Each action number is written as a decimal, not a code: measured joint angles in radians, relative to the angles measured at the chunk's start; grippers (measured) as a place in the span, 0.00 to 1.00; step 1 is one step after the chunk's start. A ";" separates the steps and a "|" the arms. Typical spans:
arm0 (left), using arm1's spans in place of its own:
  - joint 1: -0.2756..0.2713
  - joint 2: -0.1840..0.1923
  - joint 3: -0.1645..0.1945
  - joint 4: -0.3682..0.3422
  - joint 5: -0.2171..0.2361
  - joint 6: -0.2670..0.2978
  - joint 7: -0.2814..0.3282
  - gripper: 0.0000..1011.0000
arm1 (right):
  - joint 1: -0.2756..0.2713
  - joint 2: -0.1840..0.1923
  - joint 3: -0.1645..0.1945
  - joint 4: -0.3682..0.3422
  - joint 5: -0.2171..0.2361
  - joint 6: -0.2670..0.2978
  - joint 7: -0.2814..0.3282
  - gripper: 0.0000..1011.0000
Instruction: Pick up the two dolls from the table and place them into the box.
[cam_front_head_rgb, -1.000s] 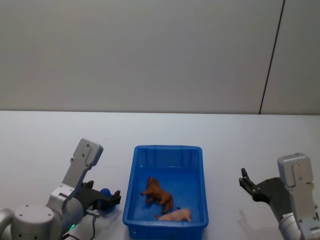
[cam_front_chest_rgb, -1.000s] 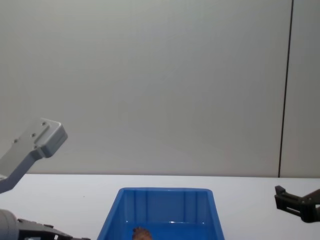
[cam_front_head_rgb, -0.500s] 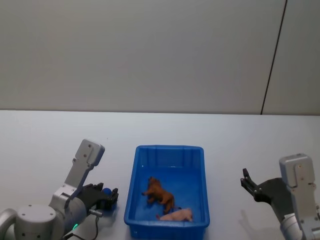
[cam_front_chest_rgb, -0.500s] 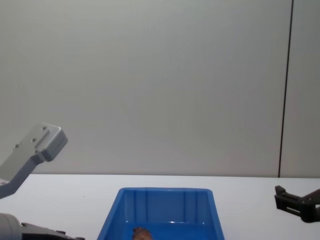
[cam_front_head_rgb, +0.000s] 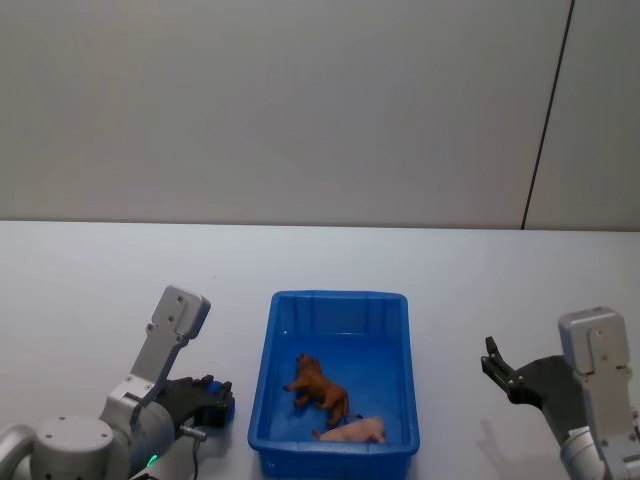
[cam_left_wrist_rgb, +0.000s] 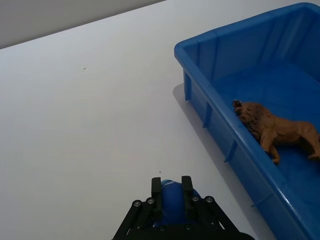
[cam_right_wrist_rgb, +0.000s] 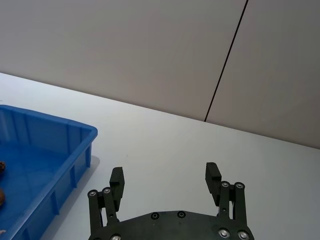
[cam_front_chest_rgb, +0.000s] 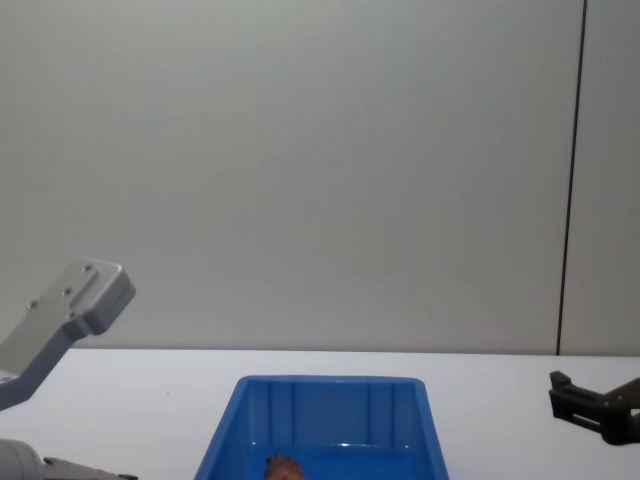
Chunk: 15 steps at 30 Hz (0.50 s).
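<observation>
Though two toys – brown animal (cam_front_head_rgb: 320, 388), pig (cam_front_head_rgb: 352, 431) – sit in the box (cam_front_head_rgb: 335, 303), left claw (cam_front_head_rgb: 212, 396) clenched lower left, right claw (cam_right_wrist_rgb: 165, 181) released lower right – job doesn't look done yet.

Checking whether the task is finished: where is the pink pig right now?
In the head view the pink pig lies inside the blue box, at its near right corner, just beside the brown animal.

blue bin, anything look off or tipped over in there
The pink pig lies on its side at the near end of the blue bin, close beside the brown animal, which leans askew. Nothing spilled or damaged.
</observation>
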 joint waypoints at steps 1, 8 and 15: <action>0.001 0.000 0.000 -0.001 0.001 -0.001 0.000 0.23 | 0.000 0.000 0.000 0.000 0.000 0.000 0.000 0.99; 0.011 0.004 0.002 -0.023 0.019 -0.023 0.000 0.19 | 0.000 0.000 0.000 0.000 0.000 0.000 0.000 0.99; 0.019 0.011 0.002 -0.067 0.049 -0.056 0.006 0.16 | 0.000 0.000 0.000 0.000 0.000 0.000 0.000 0.99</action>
